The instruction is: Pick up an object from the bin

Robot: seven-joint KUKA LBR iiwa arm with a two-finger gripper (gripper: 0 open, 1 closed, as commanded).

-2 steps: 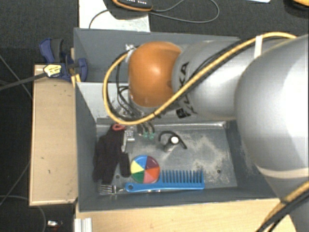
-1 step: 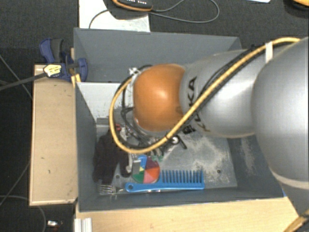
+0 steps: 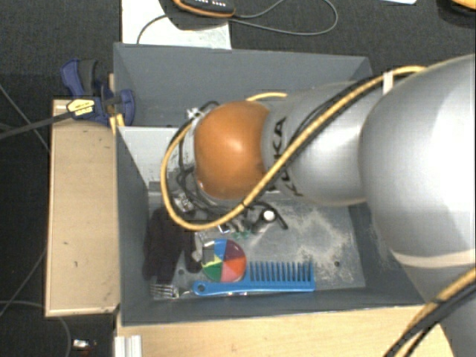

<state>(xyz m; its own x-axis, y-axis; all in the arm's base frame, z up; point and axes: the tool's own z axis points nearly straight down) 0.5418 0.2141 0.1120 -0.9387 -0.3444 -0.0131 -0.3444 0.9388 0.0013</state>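
**Arm down in the bin, right by the colour-wheel thing**

The arm [image 3: 335, 155] comes in from the right and its orange cover [image 3: 227, 151] sits over the middle of the grey bin [image 3: 223, 73], with a yellow cable [image 3: 297, 143] looped around it. What shows of the gripper [image 3: 202, 244] pokes out under that cover, low near the bin floor. The cover hides most of it, so there's no telling whether it's open or closed, or whether it's got anything.

The nearest thing is a small round piece [image 3: 225, 261] with red, yellow, green and blue wedges. It lies by the bin's front wall, just right of the gripper. It rests against the blue comb [image 3: 260, 277], which lies flat along that wall with its teeth pointing up toward the arm. A black soft-looking lump [image 3: 162, 244] sits to the left of the gripper, against the left wall.
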